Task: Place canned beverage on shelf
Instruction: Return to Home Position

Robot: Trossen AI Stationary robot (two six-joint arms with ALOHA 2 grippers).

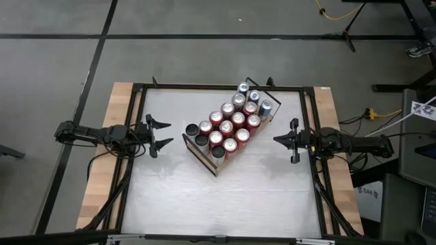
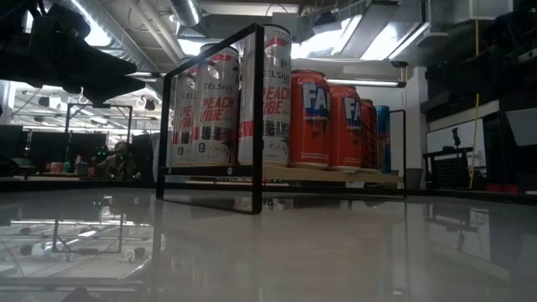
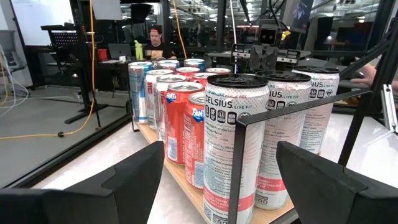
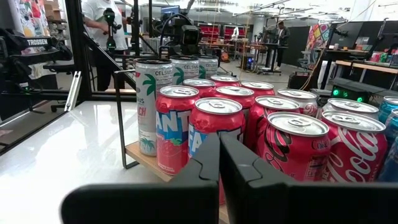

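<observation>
Cans are shown upright on the shelf, tops up, i.e. each can's long axis is vertical. They are packed in rows w/ sides touching or nearly so. Tall white Celsius cans are seen at one end, red-orange Fanta cans and Coca-Cola cans in the middle, and silver-blue cans at the other end. The shelf is set flat near the ctr of the table w/ its long axis diagonal. The Celsius end is turned toward the left arm's side, the silver-blue end toward the right arm's side and higher in the high view. Black wire rails close both short ends. No can is seen off the shelf. The left gripper is held just off the Celsius end, fingers spread wide w/ nothing between them. The right gripper is held near the opposite long side, fingers pressed together w/ nothing gripped. Step judged: stocking done, return to rest pose in hand. The next move calls for each arm to be drawn away from the shelf w/o brushing rails or cans.
</observation>
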